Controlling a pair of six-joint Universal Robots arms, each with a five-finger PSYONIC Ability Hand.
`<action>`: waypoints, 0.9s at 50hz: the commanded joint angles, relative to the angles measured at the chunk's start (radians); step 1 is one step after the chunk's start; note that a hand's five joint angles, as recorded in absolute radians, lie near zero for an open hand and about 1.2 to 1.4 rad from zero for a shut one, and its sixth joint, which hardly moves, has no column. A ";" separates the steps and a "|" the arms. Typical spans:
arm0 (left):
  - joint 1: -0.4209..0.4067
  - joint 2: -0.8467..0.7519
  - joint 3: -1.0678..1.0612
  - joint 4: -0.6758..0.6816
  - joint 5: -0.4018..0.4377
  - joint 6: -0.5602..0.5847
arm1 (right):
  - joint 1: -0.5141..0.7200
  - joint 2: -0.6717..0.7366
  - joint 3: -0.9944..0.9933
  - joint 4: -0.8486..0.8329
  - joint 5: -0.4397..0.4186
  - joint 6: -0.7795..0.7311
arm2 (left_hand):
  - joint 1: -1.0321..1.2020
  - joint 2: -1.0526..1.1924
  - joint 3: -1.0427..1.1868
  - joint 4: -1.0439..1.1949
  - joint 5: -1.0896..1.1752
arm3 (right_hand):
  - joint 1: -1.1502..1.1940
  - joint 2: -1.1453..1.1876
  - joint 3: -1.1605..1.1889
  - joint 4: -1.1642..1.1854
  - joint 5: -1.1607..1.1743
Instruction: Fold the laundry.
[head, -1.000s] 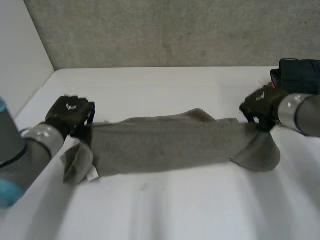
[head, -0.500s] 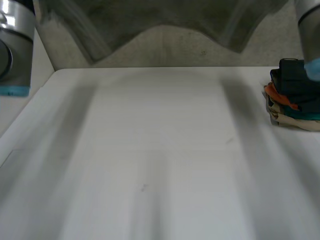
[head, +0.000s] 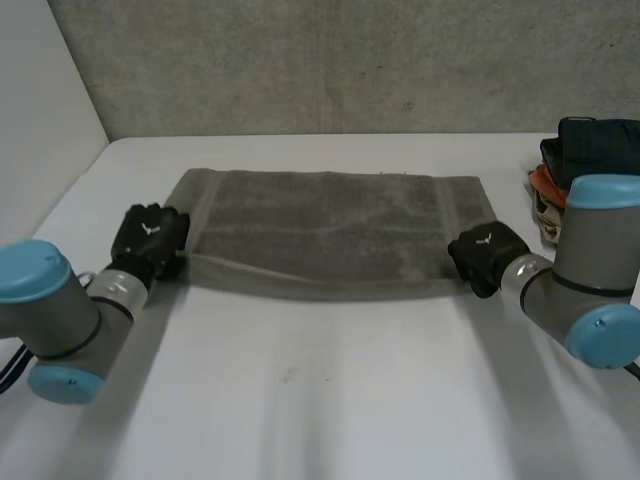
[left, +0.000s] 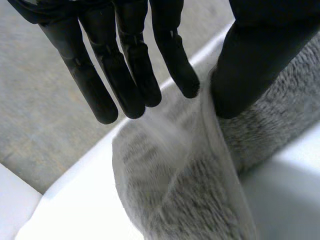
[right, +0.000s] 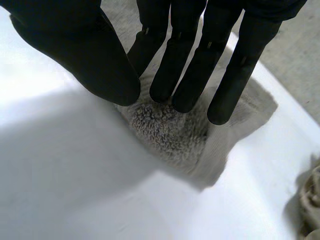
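Grey towel (head: 330, 225) flat on the white table (head: 320, 400), toward the far side, long edges running across. At the near-left corner, left hand (head: 150, 235), straight fingers and thumb closed on a lifted ridge of the towel's edge. At the near-right corner, right hand (head: 485, 255), thumb and fingertips pressed together on a small bunch of the cloth. Probable step in hand: laying the near edge down to spread the towel flat. Risks, by judgement: thin purchase on the left, so a possible slip if pulled sharply; uneven lowering between the two sides, giving a skewed towel and mismatched corners; too much pull outward, dragging the whole towel instead of flattening it; slack in the middle sagging into a crease. Near edge slightly wavy between the hands. Around: heap of other clothes (head: 595, 140), dark blue, orange and beige, at the table's right edge just behind the right arm, liable to be nudged by a swinging elbow. Grey wall (head: 350, 60) close behind the far edge; little room beyond for overshoot.
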 joint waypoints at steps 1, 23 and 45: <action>0.016 -0.015 0.014 -0.026 -0.012 0.157 | -0.005 -0.038 0.036 -0.006 -0.010 0.007 | -0.138 -0.158 -0.161 -0.157 -0.161 | 0.273 0.219 0.206 0.197 0.208; 0.084 0.120 -0.116 -0.118 -0.008 0.173 | -0.016 -0.108 0.110 0.006 -0.011 -0.009 | 0.469 0.450 0.447 0.450 0.447 | 0.273 0.219 0.206 0.197 0.208; 0.107 0.570 -0.334 -0.877 -0.002 0.544 | -0.128 -0.441 0.378 0.364 0.121 -0.524 | 0.469 0.450 0.447 0.450 0.447 | 0.273 0.219 0.206 0.197 0.208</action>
